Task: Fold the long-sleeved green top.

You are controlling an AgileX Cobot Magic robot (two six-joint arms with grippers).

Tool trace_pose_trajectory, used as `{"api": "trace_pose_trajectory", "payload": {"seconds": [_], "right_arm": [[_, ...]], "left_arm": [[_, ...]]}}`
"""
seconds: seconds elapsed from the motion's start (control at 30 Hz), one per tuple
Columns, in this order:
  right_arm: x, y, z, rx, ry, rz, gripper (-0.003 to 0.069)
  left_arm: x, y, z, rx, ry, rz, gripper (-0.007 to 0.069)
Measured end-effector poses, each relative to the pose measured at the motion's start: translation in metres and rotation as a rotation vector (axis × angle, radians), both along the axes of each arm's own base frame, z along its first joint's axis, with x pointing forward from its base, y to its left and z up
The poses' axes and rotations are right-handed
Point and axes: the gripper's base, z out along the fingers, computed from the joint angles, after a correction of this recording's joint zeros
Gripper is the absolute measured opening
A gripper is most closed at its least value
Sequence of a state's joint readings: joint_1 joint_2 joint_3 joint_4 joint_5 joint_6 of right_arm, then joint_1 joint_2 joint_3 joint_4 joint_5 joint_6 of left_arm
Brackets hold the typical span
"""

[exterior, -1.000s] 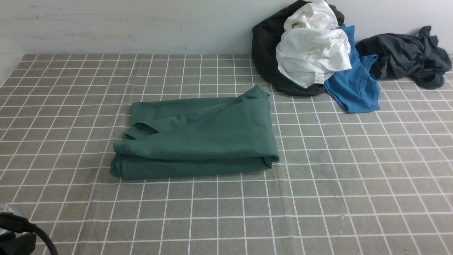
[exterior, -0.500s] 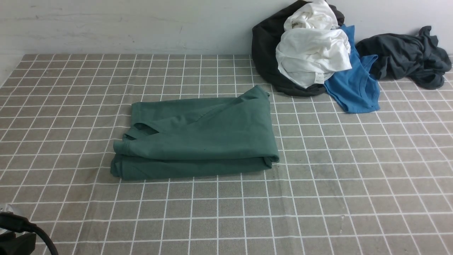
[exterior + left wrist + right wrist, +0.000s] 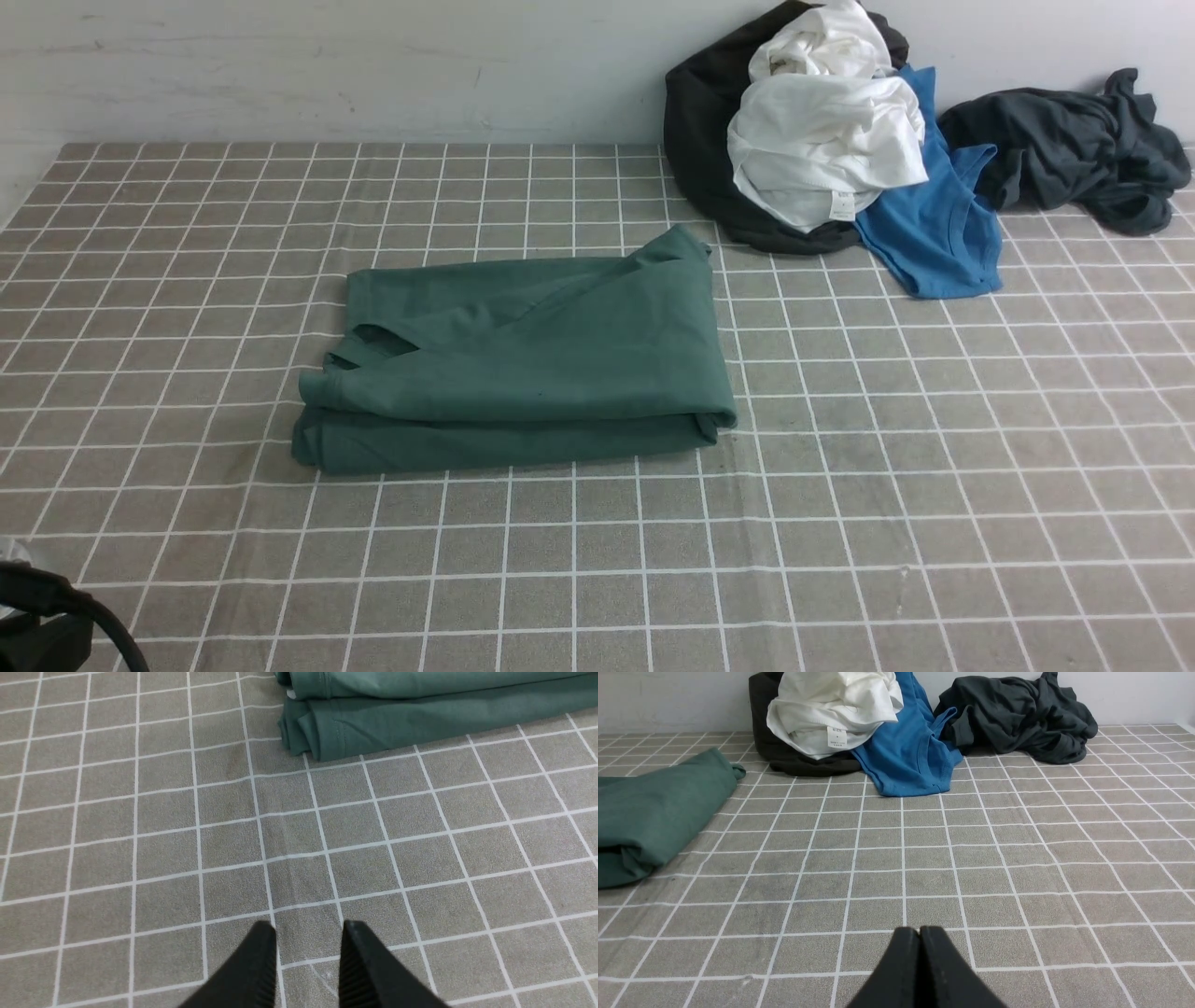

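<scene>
The green long-sleeved top (image 3: 523,364) is matt, soft cotton-like cloth with stitched hems. Beneath it the tablecloth (image 3: 934,485) is a matt, slightly rough grey weave with white grid lines. The gripper fingers (image 3: 261,966) look like matt black ribbed plastic.

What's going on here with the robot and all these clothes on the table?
The robot is folding laundry. The green long-sleeved top lies folded into a compact rectangle in the middle of the checked tablecloth, and neither arm touches it. The left gripper is slightly open and empty, short of the top's edge. The right gripper is shut and empty, off to the right. A heap of unfolded white, blue and dark grey garments sits against the back wall.
</scene>
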State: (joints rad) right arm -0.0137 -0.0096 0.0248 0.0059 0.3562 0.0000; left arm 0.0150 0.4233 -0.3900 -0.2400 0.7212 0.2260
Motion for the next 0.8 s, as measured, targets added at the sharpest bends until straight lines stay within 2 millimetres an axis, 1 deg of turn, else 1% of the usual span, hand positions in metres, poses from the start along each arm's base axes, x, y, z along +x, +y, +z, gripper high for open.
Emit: {"api": "trace_pose_trajectory", "payload": {"seconds": [0.13, 0.27, 0.5, 0.57, 0.67, 0.77, 0.8], "right_arm": [[0.0, 0.0, 0.0, 0.001, 0.002, 0.0, -0.0014], [0.0, 0.0, 0.0, 0.002, 0.002, 0.0, -0.0014], [0.0, 0.0, 0.0, 0.002, 0.002, 0.0, -0.0014], [0.0, 0.0, 0.0, 0.002, 0.003, 0.0, -0.0014], [0.0, 0.0, 0.0, 0.002, 0.004, 0.0, -0.0014], [0.0, 0.0, 0.0, 0.002, 0.004, 0.0, -0.0014], [0.0, 0.0, 0.0, 0.002, 0.004, 0.0, -0.0014]], "left_arm": [[-0.001, 0.0, 0.001, -0.003, -0.008, 0.0, 0.0185], [-0.009, 0.0, 0.005, -0.002, -0.064, 0.0, 0.0185], [-0.058, 0.003, 0.018, 0.069, -0.383, 0.013, 0.0185], [-0.063, 0.003, 0.018, 0.075, -0.414, 0.015, 0.0185], [-0.06, 0.004, 0.013, 0.084, -0.414, 0.021, 0.0185], [-0.052, 0.005, 0.005, 0.074, -0.457, 0.041, 0.0183], [-0.046, 0.005, -0.003, 0.045, -0.502, 0.056, 0.0165]]}}
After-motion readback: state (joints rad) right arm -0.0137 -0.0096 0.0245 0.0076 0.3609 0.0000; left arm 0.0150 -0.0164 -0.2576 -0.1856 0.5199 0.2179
